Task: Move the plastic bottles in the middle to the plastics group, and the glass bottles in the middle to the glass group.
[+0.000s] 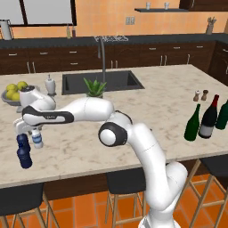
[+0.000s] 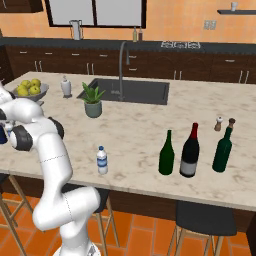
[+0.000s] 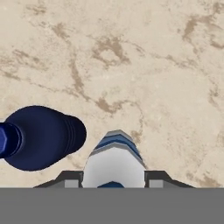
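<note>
**Water bottle in the tool beside the navy bottles**

A small clear plastic water bottle with a blue cap and pale label (image 1: 37, 139) is held up above the left end of the beige marble desk (image 1: 151, 102), just beside two opaque dark navy-blue bottles (image 1: 23, 151). A second clear water bottle (image 2: 102, 160) stands alone near the front edge. Far right stand two tall green wine bottles (image 2: 166, 154) (image 2: 222, 150) and a near-black red-topped one (image 2: 189, 151), near two small pepper shakers (image 2: 224, 123). A sink (image 1: 101, 81), potted plant (image 1: 94, 87) and lemon bowl (image 1: 13, 92) lie behind. The tool (image 3: 113, 177) reaches down over the first bottle, fingers (image 3: 70, 178) clamped on its sides.
</note>
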Robot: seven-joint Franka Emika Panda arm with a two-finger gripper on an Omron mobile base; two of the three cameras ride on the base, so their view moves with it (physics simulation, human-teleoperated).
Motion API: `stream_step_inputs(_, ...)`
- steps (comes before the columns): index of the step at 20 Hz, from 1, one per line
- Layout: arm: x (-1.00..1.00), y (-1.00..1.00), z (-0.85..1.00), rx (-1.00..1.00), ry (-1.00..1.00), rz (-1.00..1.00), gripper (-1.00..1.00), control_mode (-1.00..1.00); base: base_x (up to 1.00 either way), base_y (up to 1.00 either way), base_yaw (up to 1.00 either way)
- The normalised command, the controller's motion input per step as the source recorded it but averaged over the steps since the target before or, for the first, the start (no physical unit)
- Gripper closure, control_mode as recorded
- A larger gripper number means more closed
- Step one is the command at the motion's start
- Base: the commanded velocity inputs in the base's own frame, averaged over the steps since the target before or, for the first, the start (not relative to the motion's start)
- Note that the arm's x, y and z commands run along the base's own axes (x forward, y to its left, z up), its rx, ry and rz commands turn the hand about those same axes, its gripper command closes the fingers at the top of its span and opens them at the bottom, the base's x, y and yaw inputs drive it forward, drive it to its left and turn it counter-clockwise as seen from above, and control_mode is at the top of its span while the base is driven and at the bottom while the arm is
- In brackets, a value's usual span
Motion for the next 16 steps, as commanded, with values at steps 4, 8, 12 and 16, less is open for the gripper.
stream_step_inputs(4, 0.0, -0.02, 0.12, 0.04, 0.06, -0.01, 1.0, -1.0, 0.0, 0.0, 0.0)
stream_step_inputs(8, 0.0, 0.0, 0.0, 0.01, 0.02, 0.0, 1.0, -1.0, 0.0, 0.0, 0.0)
stream_step_inputs(12, 0.0, 0.0, 0.0, 0.0, 0.0, 0.0, -1.0, -1.0, 0.0, 0.0, 0.0)
stream_step_inputs(16, 0.0, 0.0, 0.0, 0.0, 0.0, 0.0, -1.0, -1.0, 0.0, 0.0, 0.0)
